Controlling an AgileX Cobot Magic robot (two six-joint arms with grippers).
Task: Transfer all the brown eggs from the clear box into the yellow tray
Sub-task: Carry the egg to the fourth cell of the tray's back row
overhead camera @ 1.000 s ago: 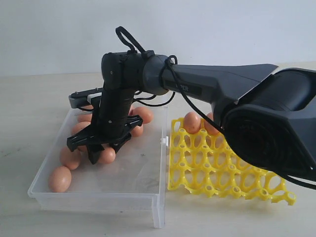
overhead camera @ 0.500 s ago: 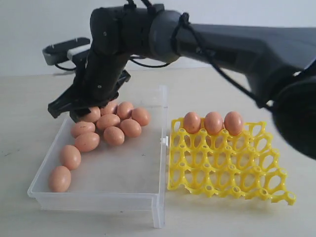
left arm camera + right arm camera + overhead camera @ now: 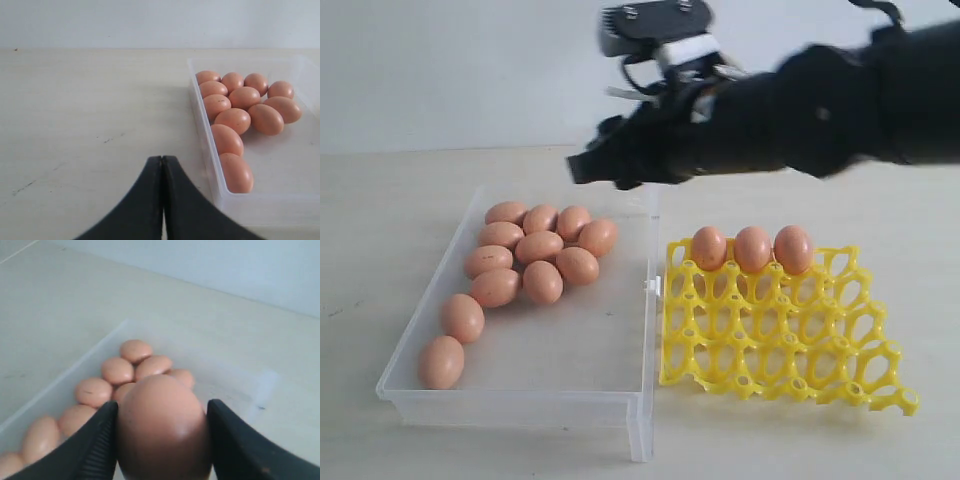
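Right gripper (image 3: 165,445) is pinching one brown egg (image 3: 160,415) between its two fingers, up in the air. In the exterior view it hangs over the far right corner of the clear box (image 3: 520,405), well above the eggs, and the arm hides the held egg there. Twelve brown eggs (image 3: 539,246) lie loose in the box. Ten are packed in a touching cluster at the far left end, and two more run along the left wall toward the near corner. Yellow tray (image 3: 770,340) sits on the counter (image 3: 380,220) just beside the box's right wall. Three eggs (image 3: 752,248) stand side by side in cups of the tray's far row. Left gripper (image 3: 162,200) has its fingers pressed together, well above the counter, back from the box and pointing forward past its left side. It is out of the exterior view.
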